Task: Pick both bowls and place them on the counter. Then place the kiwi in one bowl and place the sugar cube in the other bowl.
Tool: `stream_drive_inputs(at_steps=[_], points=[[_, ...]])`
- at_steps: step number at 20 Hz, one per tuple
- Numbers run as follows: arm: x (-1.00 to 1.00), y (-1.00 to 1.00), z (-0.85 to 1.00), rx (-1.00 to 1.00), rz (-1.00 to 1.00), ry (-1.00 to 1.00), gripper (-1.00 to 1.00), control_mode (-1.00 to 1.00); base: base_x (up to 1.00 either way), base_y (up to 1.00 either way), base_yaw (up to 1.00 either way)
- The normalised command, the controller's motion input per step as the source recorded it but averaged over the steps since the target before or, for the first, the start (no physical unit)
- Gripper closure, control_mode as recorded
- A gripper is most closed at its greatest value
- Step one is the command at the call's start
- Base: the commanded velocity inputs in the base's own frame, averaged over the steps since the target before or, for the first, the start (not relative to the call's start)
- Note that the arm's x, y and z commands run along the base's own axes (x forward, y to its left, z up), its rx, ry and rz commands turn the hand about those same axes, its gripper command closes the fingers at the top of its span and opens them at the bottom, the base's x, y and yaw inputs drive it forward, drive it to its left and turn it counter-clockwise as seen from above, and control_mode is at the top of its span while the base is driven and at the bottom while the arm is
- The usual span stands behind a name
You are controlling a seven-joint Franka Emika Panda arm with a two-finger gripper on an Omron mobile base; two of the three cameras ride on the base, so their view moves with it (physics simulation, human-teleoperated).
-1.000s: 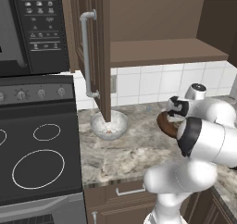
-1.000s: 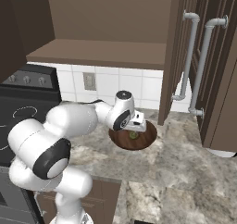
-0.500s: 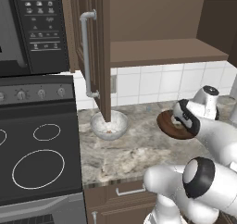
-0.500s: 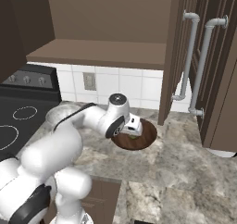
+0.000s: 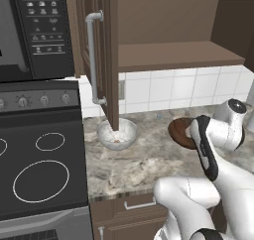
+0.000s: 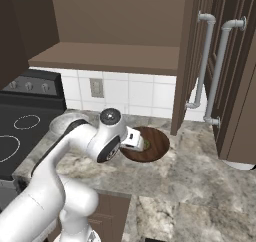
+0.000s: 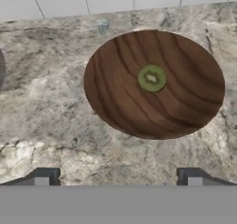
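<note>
Well, from where I stand, going left to right, the black stovetop (image 5: pixel 39 174) comes first, then the marbled bowl (image 5: pixel 117 134) sitting on the counter (image 5: pixel 149 159) under the edge of the open cabinet door (image 5: pixel 109 50). A tiny pale lump lies in it, which looks like the sugar cube (image 5: pixel 116 141), though it is too small to be sure. At about three o'clock from that bowl, well apart, sits the wooden bowl (image 7: pixel 155 82), with the kiwi (image 7: pixel 152 77) lying inside, just off its middle toward one o'clock.

The gripper (image 7: pixel 118 176) hangs above the near side of the wooden bowl, its fingers spread wide with nothing between them. Its two tips (image 7: pixel 44 177) stand much closer together than the bowl is broad.

So the task looks close to done, and the risks lie in the arm pulling away. The hand reaches over the edge of the wooden bowl; dropping low as it swings could clip the rim and tip the kiwi out. A wide sweep toward nine o'clock could knock the cabinet door or nudge the marbled bowl beneath it.
</note>
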Motion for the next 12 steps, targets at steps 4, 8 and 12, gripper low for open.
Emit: stream_drive_inputs(at_steps=[4, 8, 12], points=[[-0.58, 0.22, 0.28, 0.00, 0.00, -0.11, -1.00, -1.00, 0.00, 0.00, 0.00], [-0.55, 0.24, 0.30, 0.00, 0.00, -0.09, -1.00, -1.00, 0.00, 0.00, 0.00], [-0.50, 0.24, 0.33, 0.00, 0.00, -0.06, -1.00, -1.00, 0.00, 0.00, 0.00]])
